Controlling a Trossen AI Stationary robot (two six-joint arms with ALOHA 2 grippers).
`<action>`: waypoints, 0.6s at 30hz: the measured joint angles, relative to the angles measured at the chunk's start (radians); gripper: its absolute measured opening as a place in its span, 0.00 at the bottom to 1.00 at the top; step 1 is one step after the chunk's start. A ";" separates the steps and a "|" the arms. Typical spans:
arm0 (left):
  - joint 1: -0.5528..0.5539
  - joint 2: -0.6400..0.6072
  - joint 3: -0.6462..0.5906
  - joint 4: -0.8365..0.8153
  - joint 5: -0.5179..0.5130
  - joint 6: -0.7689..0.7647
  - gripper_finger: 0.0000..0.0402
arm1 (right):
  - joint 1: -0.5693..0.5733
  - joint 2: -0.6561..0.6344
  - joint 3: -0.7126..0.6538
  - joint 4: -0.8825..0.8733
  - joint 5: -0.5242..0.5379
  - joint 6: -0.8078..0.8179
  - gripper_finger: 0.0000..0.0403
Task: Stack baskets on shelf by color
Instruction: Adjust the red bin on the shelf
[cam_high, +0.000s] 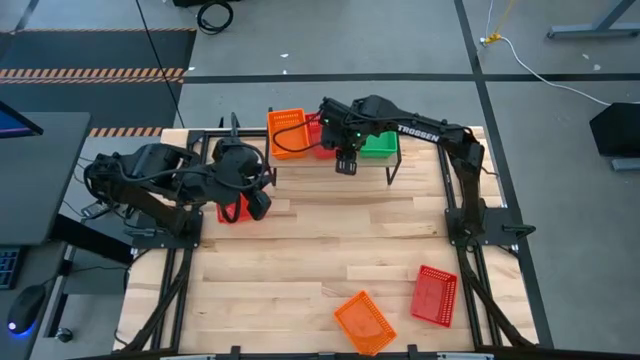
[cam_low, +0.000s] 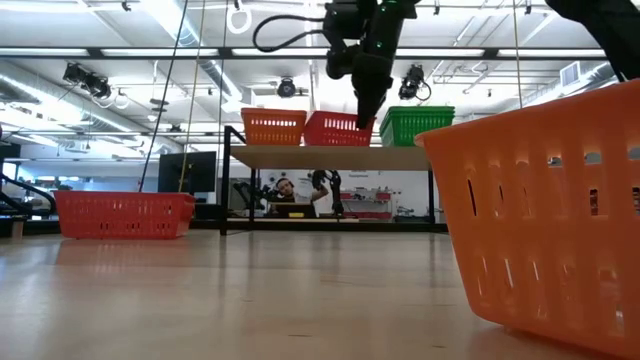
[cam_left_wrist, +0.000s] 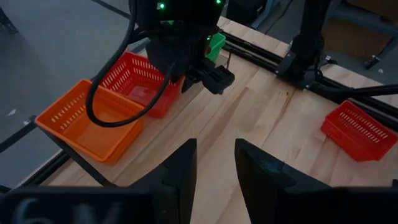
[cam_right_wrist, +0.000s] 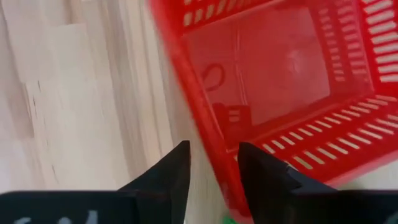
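The shelf (cam_low: 330, 157) stands at the table's far edge and carries an orange basket (cam_high: 285, 132), a red basket (cam_low: 338, 128) and a green basket (cam_high: 380, 146) side by side. My right gripper (cam_right_wrist: 211, 168) is open, pointing down over the red basket's near wall (cam_right_wrist: 214, 143), one finger on either side; I cannot tell whether they touch it. My left gripper (cam_left_wrist: 214, 165) is open and empty at the table's left, beside another red basket (cam_high: 232, 210) standing on the table.
An orange basket (cam_high: 363, 322) and a red basket (cam_high: 434, 295) lie near the table's near right edge; the orange one fills the right of the low view (cam_low: 550, 220). Bare wood lies in the middle of the table. A person shows far behind the shelf (cam_low: 288, 190).
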 joint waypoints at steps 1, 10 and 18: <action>0.000 0.000 0.000 0.000 0.000 0.000 0.29 | -0.001 0.000 0.000 0.000 0.000 0.008 0.33; 0.000 0.000 0.000 0.001 0.000 -0.008 0.29 | -0.001 0.000 0.000 -0.003 -0.006 0.065 0.29; 0.000 0.000 0.000 0.001 0.000 -0.008 0.29 | 0.001 0.000 0.000 -0.003 -0.007 0.113 0.25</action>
